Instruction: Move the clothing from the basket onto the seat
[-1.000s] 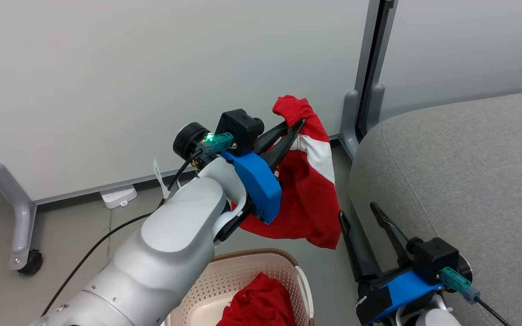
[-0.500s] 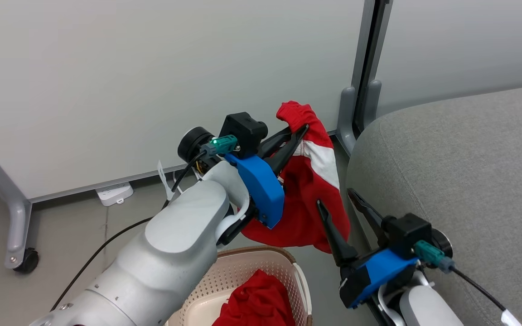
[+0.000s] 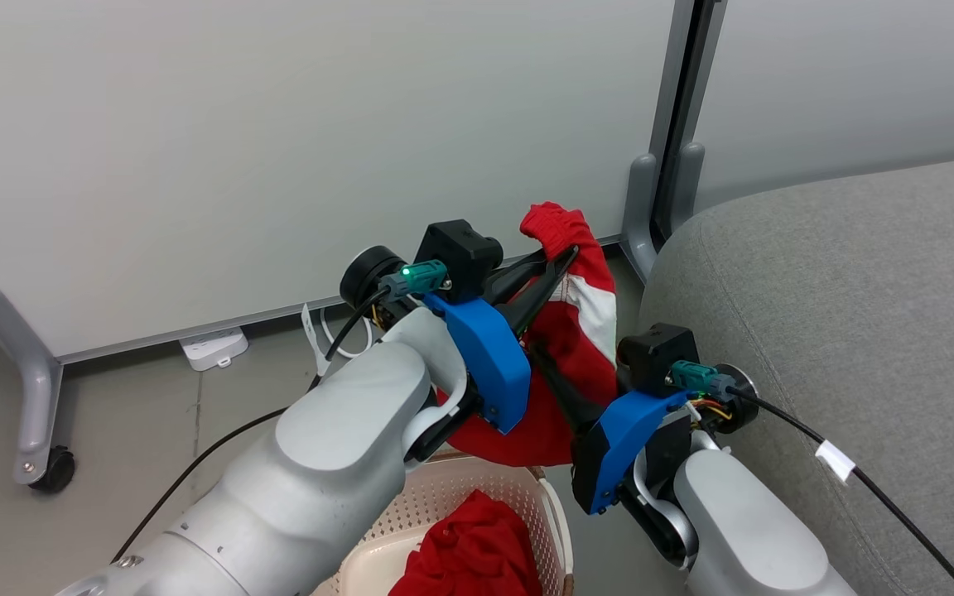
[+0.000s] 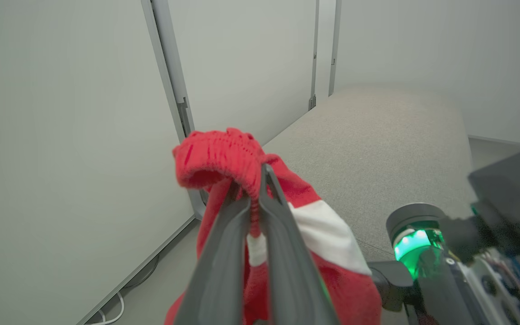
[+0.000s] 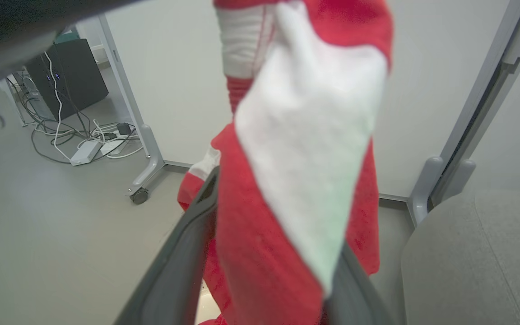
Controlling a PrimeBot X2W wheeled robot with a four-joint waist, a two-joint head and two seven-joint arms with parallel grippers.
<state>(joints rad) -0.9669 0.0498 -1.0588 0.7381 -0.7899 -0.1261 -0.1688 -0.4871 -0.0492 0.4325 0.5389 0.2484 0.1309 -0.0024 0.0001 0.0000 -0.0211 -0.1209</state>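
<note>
Since a second earlier, right arm had swung leftward from beside the sofa into the hanging cloth. Left arm had barely shifted.

Sofa: large, grey, on the robot's right, its rounded near edge just beside the raised cloth. No clothing seen on the visible part of it.

Basket: on the floor below the arms, left of the sofa. Second garment lay crumpled inside, untouched.

Red garment: clear of the basket, hanging in the air with its long axis running top to bottom. Gathered waistband at the top, white panel facing the sofa, lower hem drooping just above the basket rim.

Left gripper: fingers pinched tight on the waistband, carrying the garment's weight.

Right gripper: fingers spread apart, straddling the lower part of the cloth. Right wrist view showed red and white fabric hanging between the two fingers, nothing clamped yet.

Relation that mattered: sofa lay to the right of the garment, on the right arm's side, so the right gripper was the nearer to it. Judged next step: close the right fingers on the lower cloth, then carry both ends rightward over the cushion. Likely risk: the loose hem slipping out before the fingers closed, or dragging on the basket rim.
</note>
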